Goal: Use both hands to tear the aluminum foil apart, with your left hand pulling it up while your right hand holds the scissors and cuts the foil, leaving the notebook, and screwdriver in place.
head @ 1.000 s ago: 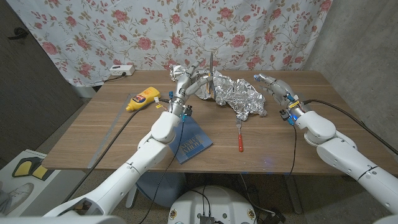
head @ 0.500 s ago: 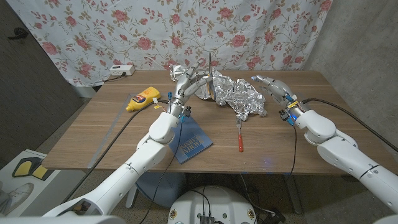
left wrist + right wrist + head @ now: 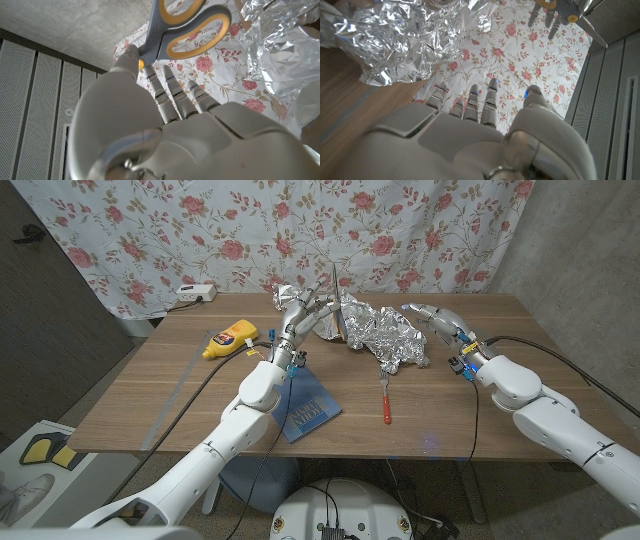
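On the wooden worktop (image 3: 180,385) before the floral curtain, my left hand (image 3: 300,310) grips the scissors (image 3: 175,30), their blades now tilted slightly leftward. My right hand (image 3: 432,318), fingers apart and holding nothing, has edged closer to the crumpled foil (image 3: 385,332) at the worktop's far middle.

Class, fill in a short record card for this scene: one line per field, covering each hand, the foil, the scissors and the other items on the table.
left hand: holds the scissors, blades pointing up
right hand: fingers apart, holding nothing, beside the foil
aluminum foil: crumpled, lying on the table between the hands
notebook: blue, flat near the front edge
screwdriver: red handle, right of the notebook
yellow bottle: lying on its side at left
mismatch with task: scissors are in the left hand, not the right
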Robot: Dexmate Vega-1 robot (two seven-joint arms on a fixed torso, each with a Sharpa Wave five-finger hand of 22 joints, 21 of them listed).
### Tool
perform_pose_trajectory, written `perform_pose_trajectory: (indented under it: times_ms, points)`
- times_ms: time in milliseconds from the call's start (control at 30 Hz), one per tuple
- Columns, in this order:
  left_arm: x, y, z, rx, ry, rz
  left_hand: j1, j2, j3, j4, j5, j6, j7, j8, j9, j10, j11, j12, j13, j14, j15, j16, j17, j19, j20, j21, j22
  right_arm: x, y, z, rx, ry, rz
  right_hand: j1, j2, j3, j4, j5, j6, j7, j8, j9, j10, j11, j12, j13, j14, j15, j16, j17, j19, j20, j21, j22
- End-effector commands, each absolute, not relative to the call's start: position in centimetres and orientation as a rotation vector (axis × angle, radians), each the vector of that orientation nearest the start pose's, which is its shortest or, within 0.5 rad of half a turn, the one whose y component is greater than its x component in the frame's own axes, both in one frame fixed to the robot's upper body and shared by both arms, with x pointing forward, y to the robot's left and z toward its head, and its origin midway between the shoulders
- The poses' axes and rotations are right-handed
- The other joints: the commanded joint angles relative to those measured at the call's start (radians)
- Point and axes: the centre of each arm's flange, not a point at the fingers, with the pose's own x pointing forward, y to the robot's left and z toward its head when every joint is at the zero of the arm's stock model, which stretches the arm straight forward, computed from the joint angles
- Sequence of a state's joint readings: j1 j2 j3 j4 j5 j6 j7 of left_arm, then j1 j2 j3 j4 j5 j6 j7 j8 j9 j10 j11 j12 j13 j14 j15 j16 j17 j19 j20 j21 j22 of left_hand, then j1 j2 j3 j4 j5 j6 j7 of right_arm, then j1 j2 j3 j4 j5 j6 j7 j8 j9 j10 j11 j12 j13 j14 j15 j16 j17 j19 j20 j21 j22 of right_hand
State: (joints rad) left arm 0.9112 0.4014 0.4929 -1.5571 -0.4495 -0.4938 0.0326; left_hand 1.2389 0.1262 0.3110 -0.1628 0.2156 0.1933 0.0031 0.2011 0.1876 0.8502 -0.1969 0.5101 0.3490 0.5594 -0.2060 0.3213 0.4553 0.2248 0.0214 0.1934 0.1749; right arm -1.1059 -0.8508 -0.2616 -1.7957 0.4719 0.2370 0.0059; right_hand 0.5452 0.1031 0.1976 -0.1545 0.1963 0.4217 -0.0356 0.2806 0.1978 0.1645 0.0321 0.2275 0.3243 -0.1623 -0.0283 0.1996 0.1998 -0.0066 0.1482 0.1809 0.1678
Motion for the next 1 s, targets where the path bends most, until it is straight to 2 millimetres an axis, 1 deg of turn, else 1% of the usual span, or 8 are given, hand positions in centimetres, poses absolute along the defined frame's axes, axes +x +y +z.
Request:
perform_pose_trajectory:
  times_ms: [33, 300, 400, 533, 733, 800, 867, 1000]
  points:
    - [57.5, 14.6, 0.4, -0.058, -0.908, -0.47, 0.007, 0.005, 0.0, 0.002, -0.001, 0.008, 0.0, 0.0, 0.002, 0.011, -0.015, 0.113, 0.219, 0.012, -0.022, 0.0, 0.005, -0.005, 0.001, 0.001, 0.001, 53.9, -28.6, 0.6, -0.452, -0.696, 0.323, 0.015, 0.001, 0.008, -0.003, 0.006, 0.001, 0.002, -0.003, 0.005, -0.027, -0.002, -0.007, 0.007, -0.015, 0.0, -0.004, 0.002, -0.006, -0.003, 0.001, 0.002]
    - [57.8, 14.4, 0.5, -0.063, -0.907, -0.493, 0.008, 0.007, 0.0, 0.003, -0.003, 0.009, -0.002, 0.0, 0.002, 0.009, -0.014, 0.114, 0.219, 0.01, -0.021, -0.001, 0.008, -0.006, 0.002, 0.001, 0.001, 54.2, -28.3, 0.8, -0.483, -0.687, 0.316, 0.02, 0.0, 0.011, -0.004, 0.007, 0.004, 0.001, -0.006, 0.005, -0.039, -0.001, -0.009, 0.01, -0.02, 0.004, -0.003, 0.001, -0.01, -0.002, 0.001, 0.002]
    - [57.8, 14.4, 0.6, -0.07, -0.905, -0.501, 0.008, 0.007, -0.001, 0.003, -0.005, 0.009, -0.002, 0.0, 0.002, 0.008, -0.014, 0.114, 0.219, 0.009, -0.021, -0.002, 0.008, -0.007, 0.003, 0.001, 0.001, 54.3, -28.2, 0.8, -0.484, -0.692, 0.314, 0.023, 0.0, 0.013, -0.004, 0.007, 0.008, 0.002, -0.006, 0.006, -0.041, -0.005, -0.009, 0.012, -0.021, 0.007, -0.003, 0.001, -0.012, 0.0, 0.001, 0.002]
    - [58.0, 14.4, 0.7, -0.071, -0.902, -0.507, 0.01, 0.007, 0.0, 0.002, -0.006, 0.007, -0.004, -0.001, 0.002, 0.007, -0.015, 0.114, 0.218, 0.002, -0.019, -0.008, 0.006, -0.009, 0.003, 0.001, 0.001, 54.4, -28.2, 0.8, -0.477, -0.702, 0.303, 0.026, 0.0, 0.015, -0.005, 0.007, 0.016, 0.007, -0.005, 0.006, -0.048, -0.006, -0.01, 0.014, -0.022, 0.007, -0.001, 0.0, -0.013, -0.002, 0.002, 0.002]
    - [58.3, 14.1, 0.7, -0.088, -0.886, -0.518, 0.01, 0.007, -0.001, 0.002, -0.007, 0.006, -0.004, -0.002, 0.002, 0.006, -0.015, 0.113, 0.217, 0.0, -0.021, -0.01, 0.007, -0.01, 0.003, 0.001, 0.001, 54.3, -27.7, 1.0, -0.495, -0.7, 0.317, 0.036, -0.001, 0.02, -0.006, 0.008, 0.027, 0.006, -0.006, 0.007, -0.055, 0.0, -0.008, 0.019, -0.024, 0.015, 0.001, 0.0, -0.022, 0.016, 0.001, 0.002]
    - [58.5, 13.9, 0.6, -0.099, -0.875, -0.533, 0.01, 0.007, -0.002, 0.002, -0.008, 0.009, -0.004, 0.0, 0.002, 0.006, -0.015, 0.113, 0.217, 0.0, -0.021, -0.009, 0.009, -0.01, 0.003, 0.001, 0.001, 54.3, -27.6, 1.1, -0.507, -0.688, 0.327, 0.042, -0.004, 0.023, -0.006, 0.008, 0.03, 0.008, -0.01, 0.009, -0.072, 0.004, -0.012, 0.022, -0.035, 0.048, 0.0, 0.0, -0.032, 0.035, -0.001, 0.002]
    - [58.5, 13.8, 0.6, -0.085, -0.871, -0.54, 0.011, 0.007, -0.003, 0.003, -0.009, 0.011, -0.005, 0.001, 0.002, 0.007, -0.015, 0.114, 0.217, 0.0, -0.021, -0.009, 0.009, -0.01, 0.003, 0.001, 0.001, 54.3, -27.4, 1.2, -0.518, -0.686, 0.336, 0.045, -0.005, 0.025, -0.004, 0.008, 0.021, 0.005, -0.018, 0.01, -0.094, 0.017, -0.017, 0.025, -0.051, 0.076, -0.003, 0.001, -0.049, 0.051, -0.004, 0.002]
    - [58.6, 13.7, 0.6, -0.1, -0.873, -0.538, 0.011, 0.009, -0.003, 0.003, -0.009, 0.015, -0.004, 0.002, 0.002, 0.007, -0.015, 0.114, 0.218, 0.001, -0.022, -0.009, 0.011, -0.011, 0.004, 0.001, 0.001, 54.2, -27.3, 1.4, -0.531, -0.68, 0.346, 0.048, -0.006, 0.027, -0.003, 0.008, 0.013, -0.007, -0.025, 0.011, -0.119, 0.03, -0.023, 0.027, -0.062, 0.086, -0.003, 0.003, -0.061, 0.06, -0.004, 0.002]
